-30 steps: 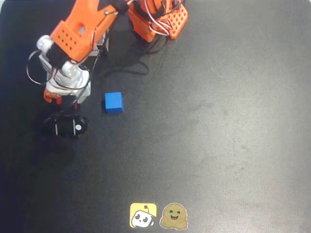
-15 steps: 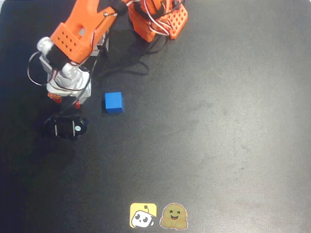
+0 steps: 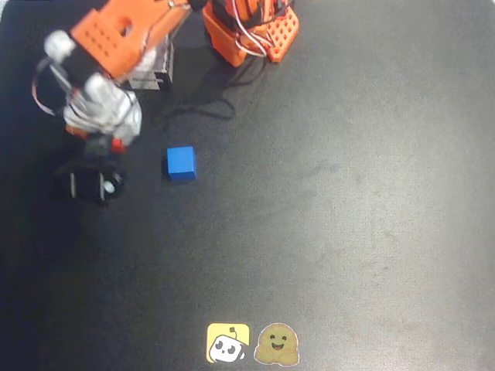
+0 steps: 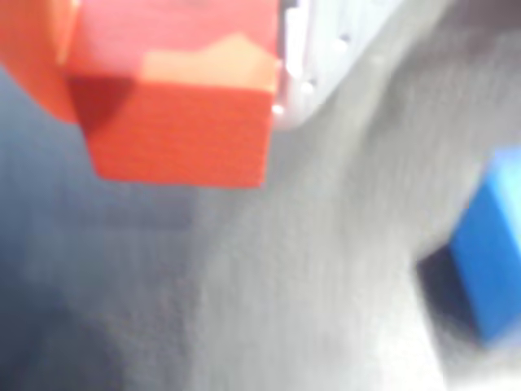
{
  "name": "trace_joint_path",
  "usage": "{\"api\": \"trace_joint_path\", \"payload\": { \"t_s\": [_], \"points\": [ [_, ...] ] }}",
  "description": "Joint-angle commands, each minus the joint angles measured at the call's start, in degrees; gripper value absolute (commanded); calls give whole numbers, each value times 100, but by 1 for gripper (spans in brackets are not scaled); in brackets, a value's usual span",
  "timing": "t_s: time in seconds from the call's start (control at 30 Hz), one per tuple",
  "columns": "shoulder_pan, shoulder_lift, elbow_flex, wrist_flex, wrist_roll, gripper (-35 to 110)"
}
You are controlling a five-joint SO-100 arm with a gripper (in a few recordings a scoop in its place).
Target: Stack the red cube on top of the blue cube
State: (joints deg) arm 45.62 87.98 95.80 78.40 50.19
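Black matte tabletop spreads under everything we see, with two stickers at its near edge in the overhead view.

Starting at the gripper, we find it clamped on the red cube: in the wrist view the cube sits up between an orange finger on the left and a white finger on the right, clear of the mat below it. From above, the arm's wrist hangs over the left side of the table, the cube tucked beneath it.

The blue cube rests on the mat just right of the wrist in the overhead view, apart from it; in the wrist view it shows at the right edge.

We judge the pick is done and the carry is in hand. Next, the red cube must travel right until it is above the blue one, then come down squarely.

Neither cube has a long axis. The blue one lies flat, edges roughly square to the overhead frame; the red one looks slightly turned in the wrist view.
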Motion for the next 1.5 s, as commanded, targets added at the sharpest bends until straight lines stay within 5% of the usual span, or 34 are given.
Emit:
{"api": "trace_joint_path", "payload": {
  "t_s": [0.0, 0.93, 1.47],
  "points": [
    [0, 501, -308, 316, 70, 0],
    [-1863, 2786, 2074, 62, 2004, 0],
    [-2109, 2654, 2259, -773, 2004, 0]
  ]
}}
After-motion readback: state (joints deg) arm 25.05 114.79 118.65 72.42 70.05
